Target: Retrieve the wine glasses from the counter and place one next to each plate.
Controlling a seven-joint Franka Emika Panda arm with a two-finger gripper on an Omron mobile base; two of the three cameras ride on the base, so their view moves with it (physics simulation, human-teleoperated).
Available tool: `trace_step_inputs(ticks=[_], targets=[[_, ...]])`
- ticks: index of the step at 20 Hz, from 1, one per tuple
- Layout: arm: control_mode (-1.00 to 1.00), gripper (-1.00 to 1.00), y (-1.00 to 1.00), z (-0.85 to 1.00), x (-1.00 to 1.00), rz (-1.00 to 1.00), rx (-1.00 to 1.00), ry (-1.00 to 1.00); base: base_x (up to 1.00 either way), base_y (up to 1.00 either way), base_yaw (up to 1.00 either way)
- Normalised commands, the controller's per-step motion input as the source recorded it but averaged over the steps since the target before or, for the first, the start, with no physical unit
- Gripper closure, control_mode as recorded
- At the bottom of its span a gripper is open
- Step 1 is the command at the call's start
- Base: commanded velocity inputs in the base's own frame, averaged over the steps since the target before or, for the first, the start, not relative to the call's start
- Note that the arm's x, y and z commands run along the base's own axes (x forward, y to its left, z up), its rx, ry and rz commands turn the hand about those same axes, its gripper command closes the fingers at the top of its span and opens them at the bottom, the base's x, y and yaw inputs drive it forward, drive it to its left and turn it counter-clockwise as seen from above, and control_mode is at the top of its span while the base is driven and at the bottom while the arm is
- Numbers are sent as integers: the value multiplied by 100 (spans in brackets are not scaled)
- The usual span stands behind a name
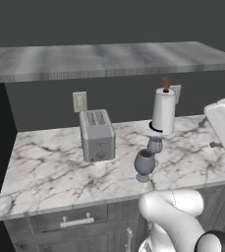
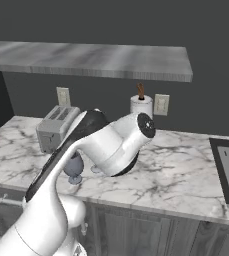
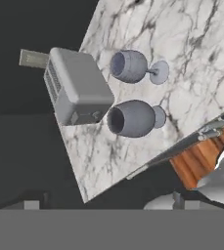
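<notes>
Claw: we read it wide open, empty | Glasses: we see two smoky grey-blue goblets, nearer [image 1: 144, 165] and farther [image 1: 154, 144], upright on white grey-veined marble surface [image 1: 50, 172], ahead of claw, apart from it | Grey metal toaster [image 3: 77, 87] beside them

Two wine glasses stand upright on the counter [image 1: 50, 167] — a white marble top veined in grey, over dark cabinets with silver handles. Both are smoky grey-blue goblets with a rounded bowl, short stem and round foot. The nearer glass [image 1: 144, 165] sits close to the counter's front edge; the farther glass [image 1: 154, 145] stands just behind it, and they appear close together but apart — the base view overlaps them.
</notes>
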Motion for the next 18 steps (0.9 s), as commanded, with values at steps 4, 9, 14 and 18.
trace_step_inputs(ticks=[4,9,14,18], targets=[[-100,-100,-25,-12,0,0,41,29,0,0,0],[-100,-100,-4,-21,17,0,32,36,0,0,0],[-100,-100,0,-9,24,0,27,40,0,0,0],[-100,-100,-3,-1,16,-1,22,15,0,0,0]])
